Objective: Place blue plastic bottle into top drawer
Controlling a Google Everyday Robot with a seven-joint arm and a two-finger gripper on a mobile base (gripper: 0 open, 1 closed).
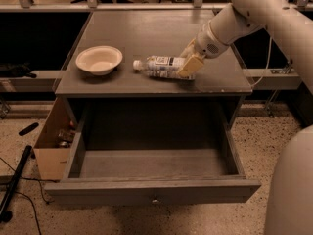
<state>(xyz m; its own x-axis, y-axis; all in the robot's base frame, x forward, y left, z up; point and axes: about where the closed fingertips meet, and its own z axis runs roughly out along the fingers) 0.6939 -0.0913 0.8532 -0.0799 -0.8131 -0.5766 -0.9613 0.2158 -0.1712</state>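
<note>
The blue plastic bottle (pixel 159 66) lies on its side on the cabinet top, white cap pointing left toward the bowl. My gripper (pixel 188 61) is at the bottle's right end, with one finger (pixel 191 65) in front of it and the other behind. The fingers sit around the bottle's base and the bottle still rests on the top. The top drawer (pixel 151 192) is pulled wide open below, its inside bare, with the small round knob at the front centre.
A cream round bowl (pixel 99 59) stands on the cabinet top left of the bottle. A brown cardboard box (pixel 51 146) sits on the floor left of the drawer. A black pole and cables lie at the far left on the floor.
</note>
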